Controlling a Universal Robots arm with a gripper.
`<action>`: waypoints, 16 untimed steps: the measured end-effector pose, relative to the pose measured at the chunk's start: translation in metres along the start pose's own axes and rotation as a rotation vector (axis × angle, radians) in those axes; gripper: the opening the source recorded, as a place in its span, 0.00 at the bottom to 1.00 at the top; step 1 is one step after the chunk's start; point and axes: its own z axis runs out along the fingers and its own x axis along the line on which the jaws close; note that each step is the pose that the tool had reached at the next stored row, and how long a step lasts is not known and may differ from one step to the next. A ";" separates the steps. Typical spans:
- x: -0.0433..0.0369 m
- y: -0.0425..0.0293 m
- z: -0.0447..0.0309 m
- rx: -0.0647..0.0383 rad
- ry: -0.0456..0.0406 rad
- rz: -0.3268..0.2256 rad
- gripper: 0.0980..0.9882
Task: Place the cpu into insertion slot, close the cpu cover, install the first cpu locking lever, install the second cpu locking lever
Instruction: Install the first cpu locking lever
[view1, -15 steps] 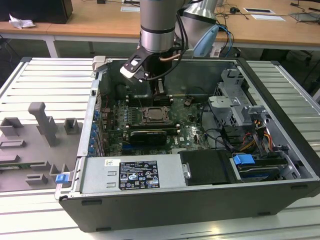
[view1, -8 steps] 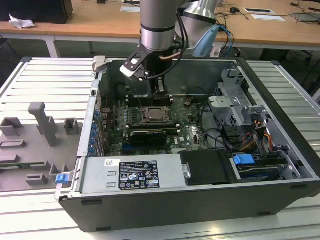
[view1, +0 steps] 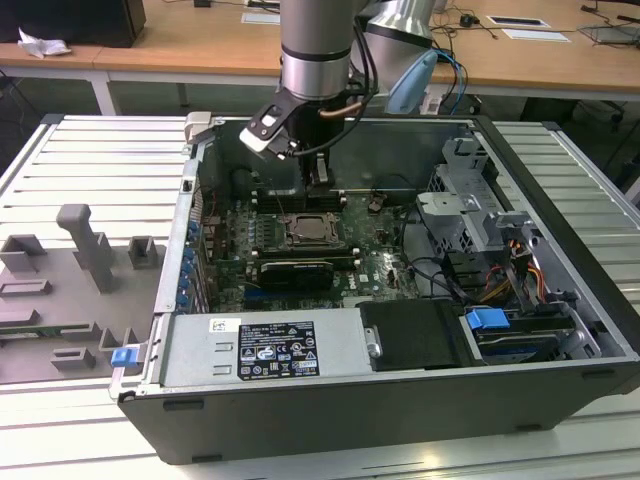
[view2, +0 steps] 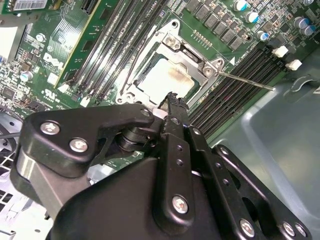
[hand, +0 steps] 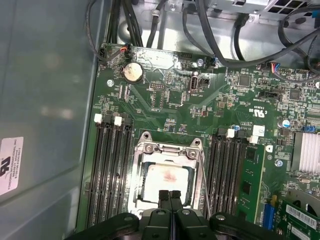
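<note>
Gripper (hand: 170, 195): clenched, fingers pressed together, empty; hangs just above edge of insertion slot (view1: 290, 232), mid motherboard (hand: 175, 100), inside open computer case (view1: 560, 300). Cpu (hand: 167, 176): seated in slot, cpu cover (hand: 150, 148) lying flat around it. Locking lever (view2: 245, 81): thin rod, sticking out beside slot across memory slots (view2: 225, 97).

Bare metal on a glossy green circuit board (hand: 175, 100), in a grey computer case (view1: 350, 430)
The cpu (hand: 167, 177) has a dull, pale metal top with a reddish smudge; the cpu cover (hand: 149, 149) framing it is bright silvery metal; the gripper (hand: 169, 196) is matt black with shiny screw heads (view2: 180, 204).
</note>
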 end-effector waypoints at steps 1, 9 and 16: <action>0.0000 0.0000 -0.0006 0.000 0.0000 0.000 0.01; -0.0001 0.0002 -0.0049 0.000 0.0000 0.000 0.01; -0.0001 0.0004 -0.0092 0.000 0.0000 0.000 0.01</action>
